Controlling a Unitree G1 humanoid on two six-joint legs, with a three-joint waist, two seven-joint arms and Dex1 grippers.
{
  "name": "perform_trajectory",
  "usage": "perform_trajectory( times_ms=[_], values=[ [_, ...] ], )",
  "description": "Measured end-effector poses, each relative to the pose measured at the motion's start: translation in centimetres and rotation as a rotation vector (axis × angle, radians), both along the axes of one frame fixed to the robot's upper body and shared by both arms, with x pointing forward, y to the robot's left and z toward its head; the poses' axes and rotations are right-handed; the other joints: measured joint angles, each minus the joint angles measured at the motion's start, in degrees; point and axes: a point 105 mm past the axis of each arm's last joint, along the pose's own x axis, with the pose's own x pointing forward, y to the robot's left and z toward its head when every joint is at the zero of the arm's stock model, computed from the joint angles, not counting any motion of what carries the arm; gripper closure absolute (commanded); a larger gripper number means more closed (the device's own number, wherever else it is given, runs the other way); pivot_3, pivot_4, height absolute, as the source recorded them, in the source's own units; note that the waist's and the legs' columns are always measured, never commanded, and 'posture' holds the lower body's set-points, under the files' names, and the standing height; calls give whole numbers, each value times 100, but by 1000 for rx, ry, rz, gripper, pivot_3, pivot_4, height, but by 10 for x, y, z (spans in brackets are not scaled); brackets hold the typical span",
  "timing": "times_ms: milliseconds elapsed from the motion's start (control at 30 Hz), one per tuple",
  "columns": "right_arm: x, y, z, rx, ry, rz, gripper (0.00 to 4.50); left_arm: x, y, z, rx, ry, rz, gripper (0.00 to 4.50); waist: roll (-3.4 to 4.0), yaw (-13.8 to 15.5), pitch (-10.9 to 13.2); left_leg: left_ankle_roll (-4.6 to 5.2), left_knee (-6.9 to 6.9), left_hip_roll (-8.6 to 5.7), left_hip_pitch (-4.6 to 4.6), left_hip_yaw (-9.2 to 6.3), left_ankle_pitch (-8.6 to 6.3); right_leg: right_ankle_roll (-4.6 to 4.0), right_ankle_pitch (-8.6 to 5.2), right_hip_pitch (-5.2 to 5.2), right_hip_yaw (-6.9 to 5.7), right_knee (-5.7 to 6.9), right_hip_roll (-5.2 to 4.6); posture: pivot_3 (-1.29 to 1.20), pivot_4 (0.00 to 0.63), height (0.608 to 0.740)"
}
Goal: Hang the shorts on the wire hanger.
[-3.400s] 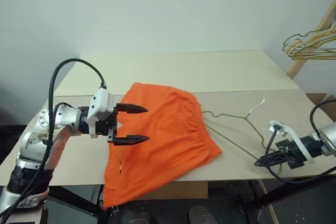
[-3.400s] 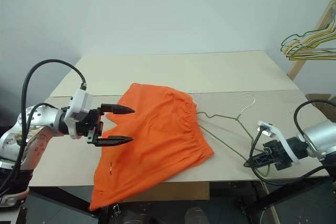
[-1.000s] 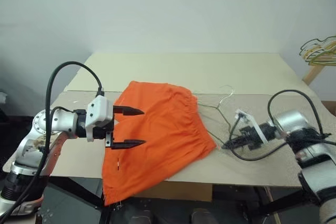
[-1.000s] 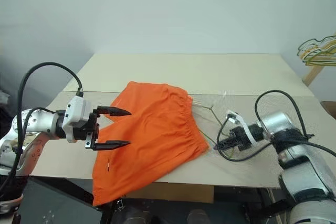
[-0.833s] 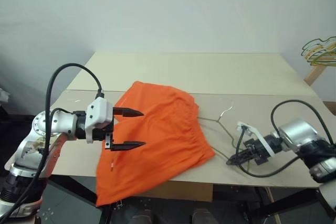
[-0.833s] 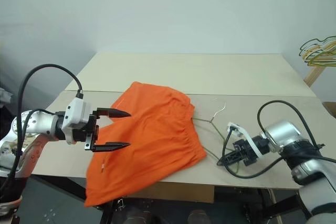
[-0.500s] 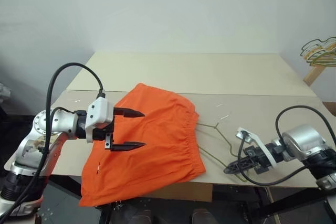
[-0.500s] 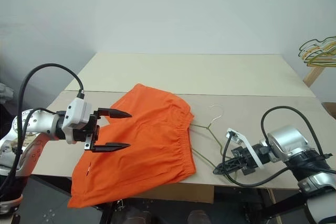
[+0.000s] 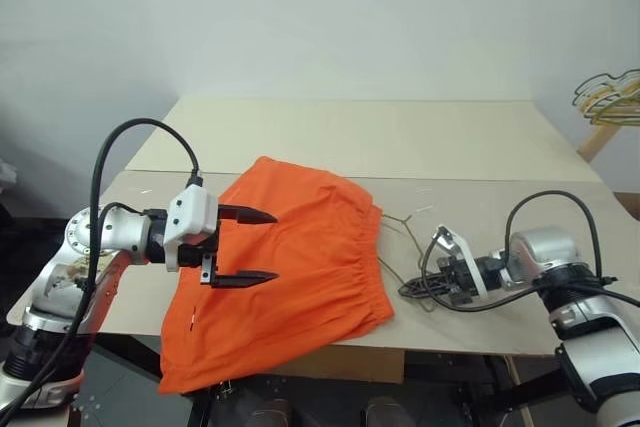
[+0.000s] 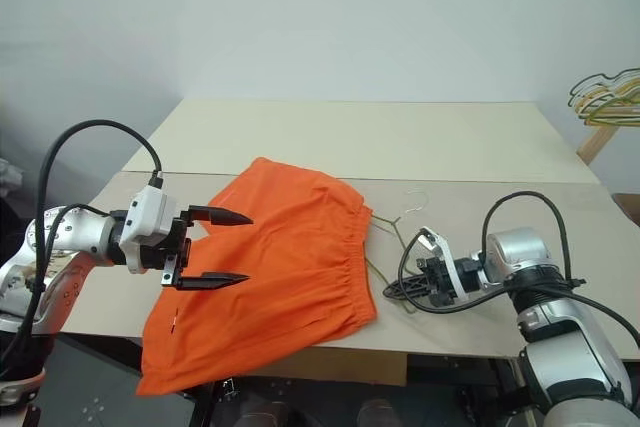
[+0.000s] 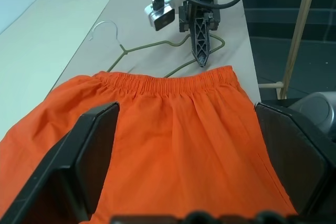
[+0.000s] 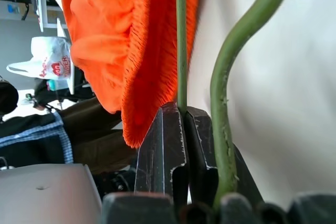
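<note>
Right hand clamped on wire hanger | left hand apart above shorts | risk: thin wire slips, snags waistband.

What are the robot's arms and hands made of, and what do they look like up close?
Both arms are jointed silver-grey metal segments with thick black cables looping over them. The left hand has a white boxy block at the wrist and two long, black, pointed fingers. The right hand is black too, with a small white bracket mounted above it.
</note>
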Motion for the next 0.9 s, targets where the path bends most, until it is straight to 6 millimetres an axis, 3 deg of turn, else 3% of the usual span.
perform_trajectory(
  times_ms=[400, 467, 733, 833, 900],
  values=[
    [23, -30, 48, -129, -321, 32, 4500, 6, -2, 1, -3, -3, -11, 33, 3, -20, 2, 0, 1, 1, -9, 2, 0, 1, 0, -8, 0, 0, -2, -119, 0, 740],
    [27, -26, 56, -166, -399, 77, 4500, 10, -2, 3, -3, -16, -8, 33, 4, -45, 3, 0, 1, 2, -11, 3, 0, 1, 0, -9, 1, 2, -1, -125, 0, 740],
    [51, 11, 131, -265, -851, 271, 4500, 38, 5, 25, 16, -113, 12, 33, 7, -266, 4, -2, 4, 1, -44, 2, 2, 2, 1, -18, 1, 5, -3, -150, 0, 740],
    [51, 25, 145, -256, -938, 338, 4500, 50, 10, 39, 30, -171, 28, 33, 6, -330, 4, -2, 5, 0, -44, 1, 2, 3, 1, -15, 0, 1, -4, -144, 0, 740],
    [49, 30, 143, -278, -964, 390, 4500, 57, 14, 48, 48, -203, 34, 33, 6, -360, 4, -2, 5, -1, -46, 1, 2, 4, 2, -17, 0, 2, -4, -144, 0, 740]
  ],
)
